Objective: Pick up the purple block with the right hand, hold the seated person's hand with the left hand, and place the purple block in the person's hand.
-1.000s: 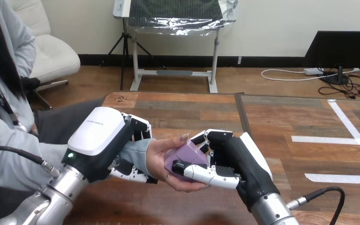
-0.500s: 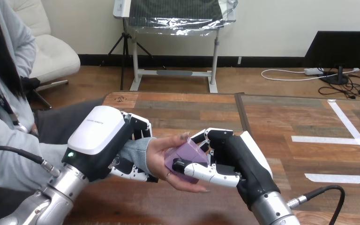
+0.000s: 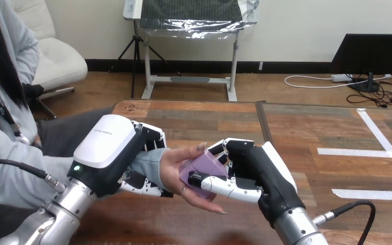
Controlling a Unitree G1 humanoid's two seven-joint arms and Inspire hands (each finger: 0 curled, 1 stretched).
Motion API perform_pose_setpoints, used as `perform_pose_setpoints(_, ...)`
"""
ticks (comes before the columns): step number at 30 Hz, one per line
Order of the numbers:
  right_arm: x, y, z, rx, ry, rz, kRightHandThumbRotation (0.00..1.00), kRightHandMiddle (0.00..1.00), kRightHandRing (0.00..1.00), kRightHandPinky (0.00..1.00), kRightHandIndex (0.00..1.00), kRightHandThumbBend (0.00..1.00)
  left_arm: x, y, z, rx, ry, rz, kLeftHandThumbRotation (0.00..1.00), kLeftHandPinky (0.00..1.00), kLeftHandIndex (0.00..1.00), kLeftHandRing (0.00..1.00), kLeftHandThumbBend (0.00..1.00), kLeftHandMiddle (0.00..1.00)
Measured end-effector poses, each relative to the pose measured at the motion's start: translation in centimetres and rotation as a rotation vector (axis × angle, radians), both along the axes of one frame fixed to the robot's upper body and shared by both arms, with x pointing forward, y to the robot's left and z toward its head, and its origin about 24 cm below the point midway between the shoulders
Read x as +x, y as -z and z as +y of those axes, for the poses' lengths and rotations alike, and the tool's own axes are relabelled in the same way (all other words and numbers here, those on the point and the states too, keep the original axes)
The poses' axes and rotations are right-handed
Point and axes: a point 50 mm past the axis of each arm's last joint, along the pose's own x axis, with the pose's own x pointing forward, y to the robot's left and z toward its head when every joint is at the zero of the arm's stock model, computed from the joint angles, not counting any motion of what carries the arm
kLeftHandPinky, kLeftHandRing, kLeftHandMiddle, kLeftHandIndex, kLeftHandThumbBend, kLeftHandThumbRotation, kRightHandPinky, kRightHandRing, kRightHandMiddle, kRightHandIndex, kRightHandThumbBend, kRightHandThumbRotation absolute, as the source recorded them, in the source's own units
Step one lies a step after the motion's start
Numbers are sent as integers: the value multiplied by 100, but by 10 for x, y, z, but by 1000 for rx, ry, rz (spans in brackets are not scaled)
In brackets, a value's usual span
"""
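Gripping from the left: my left hand closes round the person's wrist at the grey sleeve, with fingers curled above and below it. The hold is there to steady the arm and present the palm upward, above the table.

Next along, the person's hand lies open with its fingers stretched toward my other arm, a cradle for the delivery.

The purple block rests in that palm, touching it. My right hand has it pinched, thumb across the near face and fingers curled behind the far side. My reading is that the block has reached its place but the release is not yet made. The pinch guards against a slide off the tilted palm.

Block: pale purple, matte, flat faces, sloped top like a wedge. The lower edge is hidden by my thumb, so its full shape is unclear.
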Motion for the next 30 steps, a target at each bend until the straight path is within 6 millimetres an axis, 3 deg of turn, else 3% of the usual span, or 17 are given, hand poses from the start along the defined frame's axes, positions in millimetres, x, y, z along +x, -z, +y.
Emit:
perform_pose_setpoints(6, 1, -1, 0, 0, -7, -1, 58, 42, 37, 31, 46, 59, 0, 0, -1, -13, -2, -9, 25, 40, 47, 41, 99, 45)
perform_pose_setpoints(8, 2, -2, 0, -6, -7, -4, 63, 51, 47, 41, 55, 70, 0, -1, -1, -18, -3, -14, 27, 48, 53, 48, 100, 51)
perform_pose_setpoints(17, 5, -4, -3, -82, 3, -39, 78, 72, 70, 67, 76, 93, -1, -4, -3, -35, -21, -35, 34, 68, 72, 68, 100, 70)
perform_pose_setpoints(30, 12, -1, -9, -132, -1, -75, 88, 87, 87, 84, 90, 100, -7, -9, -7, -117, -53, -66, 43, 81, 89, 88, 100, 88)
